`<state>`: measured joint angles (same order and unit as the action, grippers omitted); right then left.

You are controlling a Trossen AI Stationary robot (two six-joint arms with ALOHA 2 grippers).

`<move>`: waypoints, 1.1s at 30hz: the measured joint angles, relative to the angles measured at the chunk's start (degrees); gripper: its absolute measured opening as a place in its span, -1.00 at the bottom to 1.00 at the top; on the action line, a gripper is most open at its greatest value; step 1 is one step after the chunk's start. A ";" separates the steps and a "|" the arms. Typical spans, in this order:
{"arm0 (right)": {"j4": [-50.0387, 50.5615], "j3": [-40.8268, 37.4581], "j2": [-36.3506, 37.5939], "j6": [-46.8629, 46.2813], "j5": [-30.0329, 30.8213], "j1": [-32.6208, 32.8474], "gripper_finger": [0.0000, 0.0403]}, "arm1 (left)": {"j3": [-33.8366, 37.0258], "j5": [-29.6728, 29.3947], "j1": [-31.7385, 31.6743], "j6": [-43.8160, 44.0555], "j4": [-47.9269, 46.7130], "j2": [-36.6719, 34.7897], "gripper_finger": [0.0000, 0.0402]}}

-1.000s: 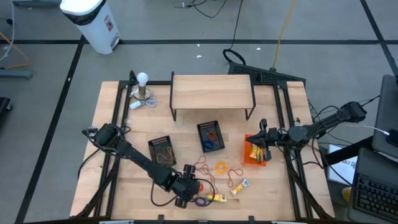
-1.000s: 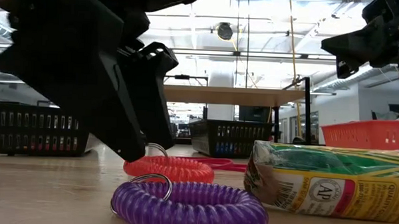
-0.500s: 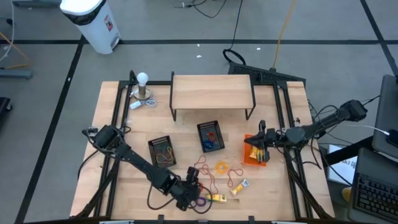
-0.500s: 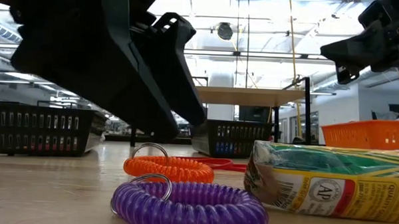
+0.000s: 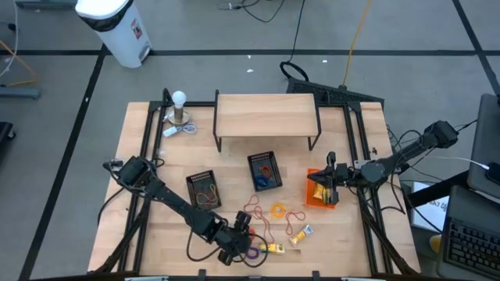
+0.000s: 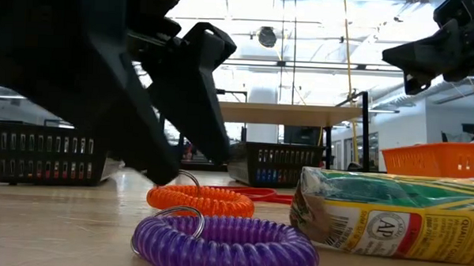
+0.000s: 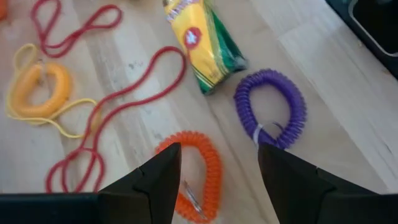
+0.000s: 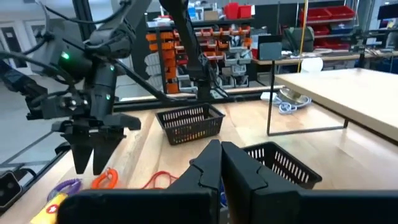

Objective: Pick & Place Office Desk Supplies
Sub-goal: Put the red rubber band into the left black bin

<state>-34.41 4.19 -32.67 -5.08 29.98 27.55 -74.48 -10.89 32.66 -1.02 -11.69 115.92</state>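
Observation:
My left gripper [image 7: 217,158] is open and points down over an orange coil band [image 7: 202,177] near the table's front edge. Its fingers [image 6: 163,166] stand just above the coil [image 6: 199,200]. Beside the orange coil, on the wood, lie a purple coil band [image 7: 270,109] and a yellow-green packet [image 7: 202,46]. A yellow coil [image 7: 37,87] and thin red loops [image 7: 134,81] lie a little farther off. My right gripper [image 8: 219,158] is shut and level above the orange basket [image 5: 319,193] at the table's right. My left gripper has one fingertip [image 6: 163,176] right at the metal ring [image 6: 182,178] of the orange coil, coming from above at a slant. I cannot tell whether it touches. The coil lies flat on the table.
Two black baskets [image 5: 203,187] [image 5: 264,170] stand mid-table, and a wooden shelf [image 5: 266,117] stands behind them. A white ball-topped stand [image 5: 180,109] is at the far left. Another yellow packet [image 5: 301,234] and orange loops [image 5: 293,218] lie right of my left gripper.
My left gripper has rolled about its own pointing line while staying over the orange coil. In the low view its fingertips rose off the coil and came back down beside its ring. The coils and the packet have not moved.

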 joint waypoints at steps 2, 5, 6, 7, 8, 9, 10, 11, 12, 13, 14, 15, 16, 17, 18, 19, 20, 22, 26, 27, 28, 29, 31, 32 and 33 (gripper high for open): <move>-0.61 0.00 0.00 -0.01 0.00 0.00 -1.00 | 0.00 2.57 -0.31 -0.03 -0.88 0.00 0.07; -0.75 0.00 0.00 -0.14 -0.02 0.00 -1.00 | 0.00 4.22 -0.44 -0.24 -2.71 0.00 0.07; -0.67 0.00 -0.01 -0.20 -0.06 0.00 -1.00 | 0.00 3.93 -0.55 -0.17 -2.97 0.00 0.07; -0.57 0.00 -0.07 -0.27 -0.09 0.06 -1.00 | 0.00 3.71 -0.62 -0.03 -3.14 0.00 0.07; -0.51 0.00 -0.19 -0.53 -0.07 0.23 -1.00 | 0.00 3.65 -0.74 0.05 -3.29 0.00 0.07; -0.51 0.00 -0.33 -0.65 -0.08 0.48 -1.00 | 0.00 3.69 -0.94 0.23 -3.49 0.00 0.07; -0.53 0.00 -0.44 -0.63 -0.12 0.71 -1.00 | 0.00 3.74 -1.20 0.60 -3.68 0.01 0.07; -0.64 0.00 -0.49 -0.60 -0.13 0.95 -1.00 | -0.01 3.90 -1.57 0.93 -3.71 0.22 0.06; -0.87 0.00 -0.50 -0.39 -0.13 1.15 -1.00 | -0.04 4.39 -1.97 1.12 -3.65 0.52 0.04; -1.01 0.00 -0.50 -0.30 -0.11 1.40 -1.00 | -0.04 5.17 -2.33 1.16 -3.79 0.78 0.02; -1.00 0.00 -0.50 -0.22 -0.11 1.56 -1.00 | -0.04 6.14 -2.74 1.55 -4.26 1.27 -0.02; -1.03 0.00 -0.50 -0.16 -0.09 1.72 -1.00 | -0.11 7.30 -3.23 1.88 -4.19 1.72 -0.07; -1.05 0.00 -0.50 -0.01 -0.09 1.85 -1.00 | -0.13 8.18 -3.62 2.23 -4.31 1.97 -0.11; -1.19 0.00 -0.50 0.18 -0.07 1.94 -1.00 | -0.19 9.15 -3.99 2.61 -4.36 2.21 -0.16; -1.35 0.00 -0.50 0.23 -0.07 2.01 -1.00 | -0.26 9.92 -4.38 2.86 -4.36 2.53 -0.21; -1.38 0.00 -0.50 0.26 -0.03 2.13 -1.00 | -0.27 10.62 -4.67 3.10 -4.33 2.75 -0.25; -1.37 0.00 -0.52 0.40 -0.06 2.21 -1.00 | -0.33 11.03 -4.88 3.18 -4.30 3.06 -0.29; -1.36 0.00 -0.52 0.42 -0.14 2.21 -1.00 | -0.33 11.29 -5.07 3.23 -4.28 3.30 -0.36; -1.23 0.00 -0.52 0.44 -0.14 2.21 -1.00 | -0.26 11.25 -5.07 3.20 -4.35 3.40 -0.51; -1.18 0.00 -0.52 0.47 -0.13 2.21 -1.00 | -0.26 11.25 -5.07 3.05 -4.37 3.43 -0.55; -1.18 0.00 -0.52 0.70 -0.14 2.21 -1.00 | -0.26 11.25 -5.07 2.99 -4.41 3.45 -0.61; -1.16 0.00 -0.52 0.88 -0.15 2.21 -1.00 | -0.24 11.25 -5.07 2.97 -4.46 3.48 -0.67; -1.17 0.00 -0.52 1.02 -0.15 2.21 -1.00 | -0.20 11.20 -5.07 2.88 -4.51 3.50 -0.80; -1.18 0.00 -0.52 1.03 -0.17 2.21 -1.00 | -0.20 11.13 -5.07 2.64 -4.52 3.53 -0.85; -1.18 0.00 -0.52 1.03 -0.17 2.21 -1.00 | -0.20 11.11 -5.07 2.41 -4.54 3.54 -0.89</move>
<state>-35.59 4.19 -33.19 -4.05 29.80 29.76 -74.67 0.22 27.59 1.40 -16.23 119.46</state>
